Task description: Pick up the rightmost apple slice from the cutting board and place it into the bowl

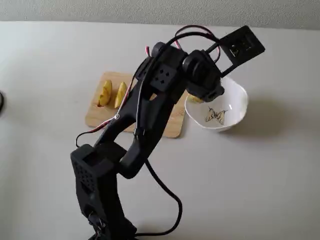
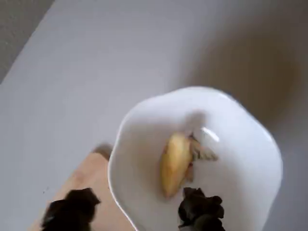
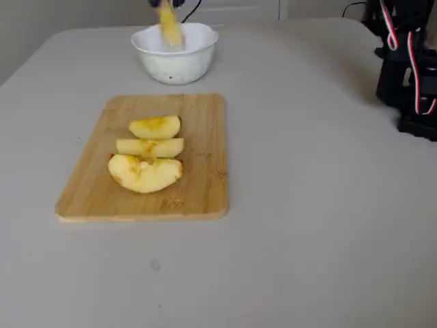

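**With the slice over the bowl, finish the drop cleanly**

While the apple slice (image 2: pixel 175 163) sits inside the bowl's (image 2: pixel 144 120) rim in the wrist view, your job, as I judge it, is the release and the exit. Make sure the wedge is clear of both fingers before you lift, then rise straight up so nothing clips the wavy rim or tips the bowl.

In the wrist view the gripper (image 2: pixel 132 211) has its jaws spread wide: one fingertip shows over the cutting board (image 2: pixel 89 175), the other over the bowl's inside. The slice lies between and beyond them, and it looks free of both, though I cannot tell whether it has landed or is dropping. In a fixed view it shows as a blurred yellow streak (image 3: pixel 168 31) upright at the bowl's mouth, which suggests it may be mid-fall.

Three other wedges (image 3: pixel 149 152) lie on the board; leave them alone.
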Controlling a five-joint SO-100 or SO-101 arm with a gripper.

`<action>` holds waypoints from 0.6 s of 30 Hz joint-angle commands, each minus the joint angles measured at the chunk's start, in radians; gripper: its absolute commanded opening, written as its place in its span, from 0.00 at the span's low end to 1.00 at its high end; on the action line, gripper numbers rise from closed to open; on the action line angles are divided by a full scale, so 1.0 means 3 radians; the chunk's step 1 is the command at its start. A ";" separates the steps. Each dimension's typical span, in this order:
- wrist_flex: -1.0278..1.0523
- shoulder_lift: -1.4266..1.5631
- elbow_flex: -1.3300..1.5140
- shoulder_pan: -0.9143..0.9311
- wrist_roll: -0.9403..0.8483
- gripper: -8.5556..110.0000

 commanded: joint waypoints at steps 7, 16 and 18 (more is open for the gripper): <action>0.0031 0.0455 -0.0251 -0.0010 0.0383 0.40; 0.0675 0.1917 -0.0215 -0.0741 0.1396 0.39; 0.0874 0.2255 -0.0215 -0.0987 0.1570 0.36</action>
